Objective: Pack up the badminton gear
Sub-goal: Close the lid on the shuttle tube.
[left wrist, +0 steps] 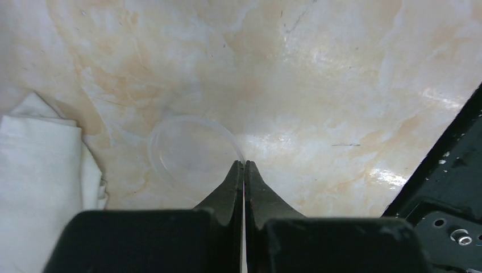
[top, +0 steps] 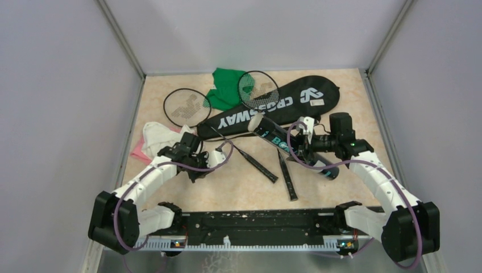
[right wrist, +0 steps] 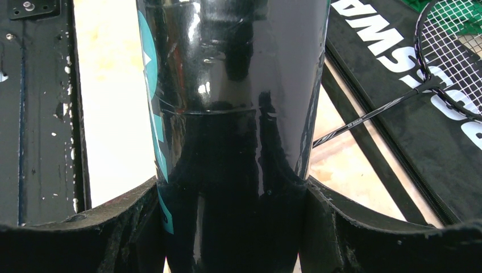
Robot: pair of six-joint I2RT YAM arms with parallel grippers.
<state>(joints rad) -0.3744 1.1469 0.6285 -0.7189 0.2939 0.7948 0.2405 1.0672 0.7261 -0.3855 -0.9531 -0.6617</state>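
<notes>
Tube [right wrist: 227, 85], black with teal lettering, slants over the table [top: 239, 187] beside the CROSSWAY bag [top: 284, 102], clamped in the right gripper [right wrist: 233, 196]. The left gripper [left wrist: 244, 165] is pinched closed, its tips at the rim of a clear round lid [left wrist: 190, 151] near the white cloth [left wrist: 34, 170].

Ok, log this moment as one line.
left tool shut, tips at lid rim | right tool shut on tube | rackets outside bag
</notes>
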